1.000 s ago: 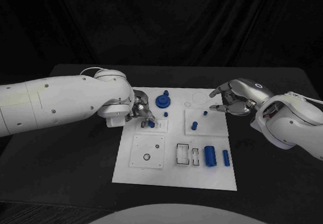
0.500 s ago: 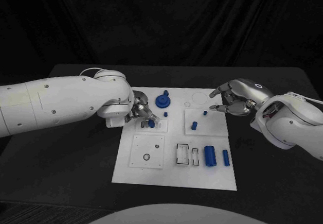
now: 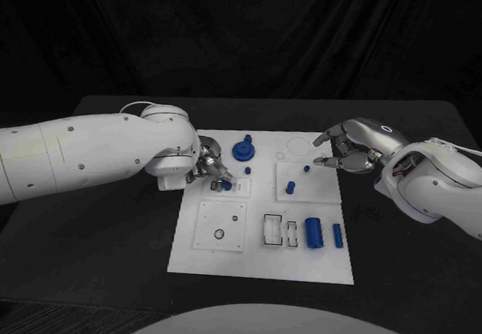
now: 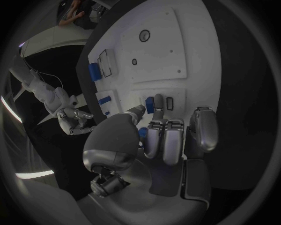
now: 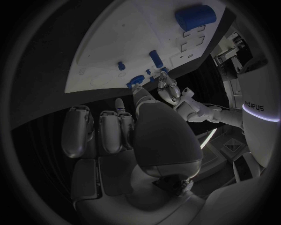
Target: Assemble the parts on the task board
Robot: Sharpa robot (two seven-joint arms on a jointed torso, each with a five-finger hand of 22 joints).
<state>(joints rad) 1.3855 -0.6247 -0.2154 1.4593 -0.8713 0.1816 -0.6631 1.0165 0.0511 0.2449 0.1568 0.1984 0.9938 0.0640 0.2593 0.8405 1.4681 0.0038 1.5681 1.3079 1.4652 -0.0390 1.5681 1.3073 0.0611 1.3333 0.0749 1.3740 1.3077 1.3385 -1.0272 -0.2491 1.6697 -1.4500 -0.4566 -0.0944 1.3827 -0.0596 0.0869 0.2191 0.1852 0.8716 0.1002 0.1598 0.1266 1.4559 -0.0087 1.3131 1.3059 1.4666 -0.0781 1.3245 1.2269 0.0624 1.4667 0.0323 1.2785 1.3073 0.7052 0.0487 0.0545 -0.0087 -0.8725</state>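
The white rectangular task board [image 3: 259,253] lies flat on the black table [image 3: 92,233], reaching from just under the left hand across to just under the right hand. The left hand [image 3: 210,170] sits low over the board's far-left panel, its fingers closed round a small blue peg-like part [image 3: 225,185] that stands at the fingertips, beside a slot in that panel; the left wrist view shows the same blue peg [image 4: 157,104] caught between the thumb and the curled fingers. The right hand [image 3: 348,147] hovers above the board's far corner, fingers curled loosely with nothing in them that I can see.

Beyond the left hand, toward the right one, stand a blue round knobbed part [image 3: 242,149], a short blue pin [image 3: 289,187] and a smaller blue stud [image 3: 305,169]. A fat blue cylinder [image 3: 313,233] and a thin blue rod [image 3: 337,234] lie nearer the robot.

The step in hand looks like seating the peg. It should be kept upright over its slot and pressed straight down, then freed only once it stands alone.
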